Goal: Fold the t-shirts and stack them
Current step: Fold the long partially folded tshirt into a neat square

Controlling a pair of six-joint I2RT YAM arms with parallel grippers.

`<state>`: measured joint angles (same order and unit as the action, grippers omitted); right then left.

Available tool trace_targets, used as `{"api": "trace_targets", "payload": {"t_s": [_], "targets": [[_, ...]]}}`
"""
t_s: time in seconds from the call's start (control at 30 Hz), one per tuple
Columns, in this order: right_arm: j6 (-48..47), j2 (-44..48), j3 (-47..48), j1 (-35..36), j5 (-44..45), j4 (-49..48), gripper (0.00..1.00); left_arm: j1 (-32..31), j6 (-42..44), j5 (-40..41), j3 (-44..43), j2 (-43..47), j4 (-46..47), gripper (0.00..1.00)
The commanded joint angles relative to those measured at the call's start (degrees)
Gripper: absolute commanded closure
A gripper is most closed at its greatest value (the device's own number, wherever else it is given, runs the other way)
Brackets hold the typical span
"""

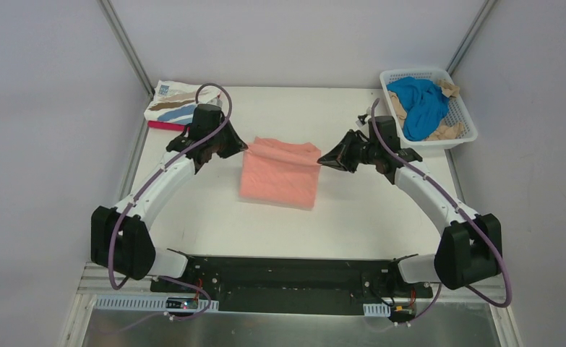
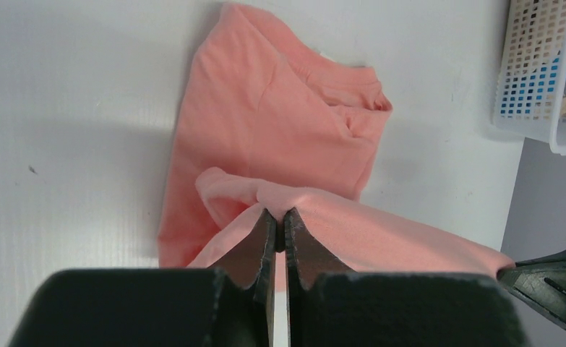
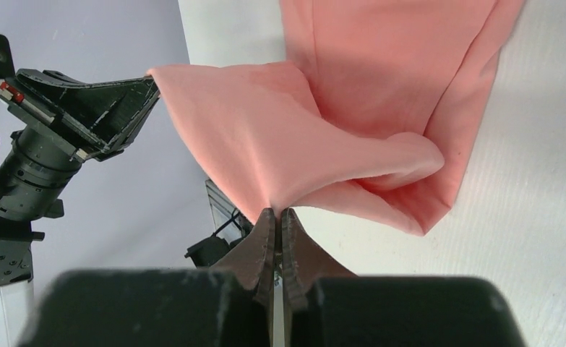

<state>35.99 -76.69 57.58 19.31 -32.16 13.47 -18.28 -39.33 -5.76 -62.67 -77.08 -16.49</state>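
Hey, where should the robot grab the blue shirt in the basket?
Probably pinch a raised fold near the middle of the blue shirt, coming straight down from above: it lies crumpled on top, and the basket walls block the sides.

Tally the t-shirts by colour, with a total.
salmon-pink tee: 1
white brushstroke tee: 1
magenta tee: 1
bright blue tee: 1
tan tee: 1, bunched up, hard to be sure
Total: 5

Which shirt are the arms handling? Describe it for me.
Find the middle of the white table. The salmon-pink t-shirt lies there, its far corners pinched by the left hand and right hand. Unlike it, the patterned shirt sits far-left, the blue shirt in the basket.
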Motion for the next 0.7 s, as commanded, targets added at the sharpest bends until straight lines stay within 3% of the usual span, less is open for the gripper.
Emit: {"api": "trace_targets", "payload": {"t_s": [0.0,0.67], "targets": [[0.68,-3.45,3.09,-2.34,-1.4,-3.23,1.0,2.44,2.78,2.29,-4.83,-4.54,1.85,1.0],[6.11,-26.68,10.84,-6.51,-1.32,-11.22,1.0,4.92,6.46,-4.12,-20.2,-30.72,1.9,1.0]]}}
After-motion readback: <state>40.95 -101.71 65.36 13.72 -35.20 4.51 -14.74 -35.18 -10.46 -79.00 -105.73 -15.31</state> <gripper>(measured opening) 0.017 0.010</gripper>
